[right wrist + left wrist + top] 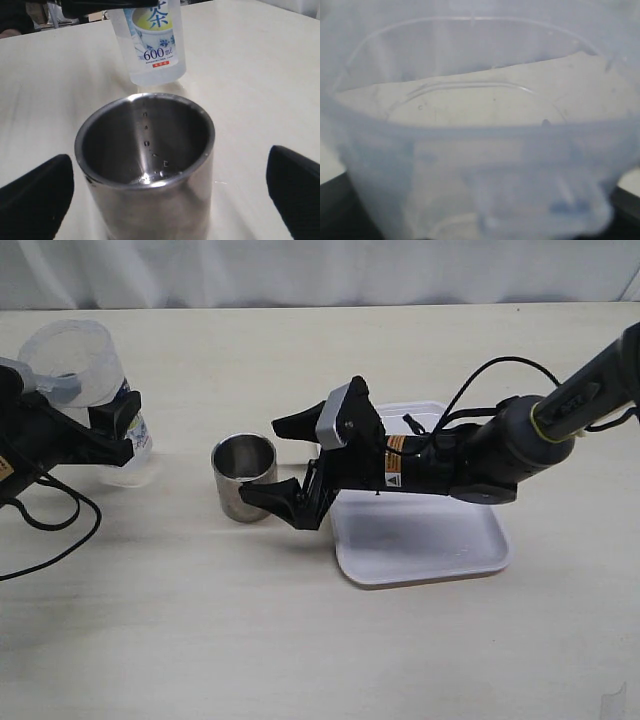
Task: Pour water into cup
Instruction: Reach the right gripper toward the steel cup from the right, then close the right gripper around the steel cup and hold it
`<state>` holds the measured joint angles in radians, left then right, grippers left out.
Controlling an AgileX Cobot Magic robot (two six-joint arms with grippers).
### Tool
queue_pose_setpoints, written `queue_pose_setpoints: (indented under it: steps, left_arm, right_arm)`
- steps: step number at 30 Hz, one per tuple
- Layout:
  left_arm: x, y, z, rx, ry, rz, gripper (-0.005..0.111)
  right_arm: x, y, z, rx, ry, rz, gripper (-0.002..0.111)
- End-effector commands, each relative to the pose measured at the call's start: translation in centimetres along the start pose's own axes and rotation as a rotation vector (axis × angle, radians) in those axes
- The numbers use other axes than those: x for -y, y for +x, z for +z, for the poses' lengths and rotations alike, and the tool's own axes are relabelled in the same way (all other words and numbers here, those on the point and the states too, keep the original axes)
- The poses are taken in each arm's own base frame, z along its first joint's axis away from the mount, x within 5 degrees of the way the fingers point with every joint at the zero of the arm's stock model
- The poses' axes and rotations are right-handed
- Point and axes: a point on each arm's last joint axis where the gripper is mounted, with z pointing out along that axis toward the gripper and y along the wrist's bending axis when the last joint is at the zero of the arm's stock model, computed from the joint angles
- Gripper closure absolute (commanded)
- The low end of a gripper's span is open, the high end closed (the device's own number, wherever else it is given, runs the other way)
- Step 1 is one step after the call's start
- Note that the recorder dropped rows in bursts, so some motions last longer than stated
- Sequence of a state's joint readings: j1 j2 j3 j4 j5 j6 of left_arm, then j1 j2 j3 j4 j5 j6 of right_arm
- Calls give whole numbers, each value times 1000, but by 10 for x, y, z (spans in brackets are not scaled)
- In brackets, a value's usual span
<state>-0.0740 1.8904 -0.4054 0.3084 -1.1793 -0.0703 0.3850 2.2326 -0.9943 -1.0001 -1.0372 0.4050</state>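
Note:
The steel cup (244, 476) stands upright on the table, left of the tray. My right gripper (262, 462) is open, with its two black fingers on either side of the cup and a gap on both sides in the right wrist view. In that view the cup (145, 170) shows droplets and a faint glint of water (146, 177) at its bottom. At the far left my left gripper (108, 430) is shut on a translucent plastic container (80, 370) with a blue label, which stands upright. The container (480, 150) fills the left wrist view and leaves the jaws showing at both lower corners.
A white tray (440, 550) lies under my right arm, right of the cup. A black cable (60, 530) loops on the table by the left arm. The labelled container (152, 45) is left of the cup.

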Motion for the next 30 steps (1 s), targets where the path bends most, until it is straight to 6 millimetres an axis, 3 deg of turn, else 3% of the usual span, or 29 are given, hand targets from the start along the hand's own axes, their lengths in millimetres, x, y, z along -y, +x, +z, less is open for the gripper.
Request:
queue_pose_setpoints:
  steps: [1, 8, 18, 23, 30]
  left_arm:
    - [0, -6, 1, 52, 1, -4, 107]
    - [0, -6, 1, 52, 1, -4, 107]
    - [0, -6, 1, 52, 1, -4, 107]
    - [0, -6, 1, 52, 1, -4, 107]
    - [0, -6, 1, 52, 1, -4, 107]
  right_arm:
    - [0, -1, 2, 9, -8, -15, 11]
    - [4, -6, 4, 19, 0, -30, 11]
    - [7, 14, 12, -4, -10, -2, 11]
    - [11, 12, 15, 8, -11, -16, 11]
    - [-2, 12, 34, -39, -39, -61, 11]
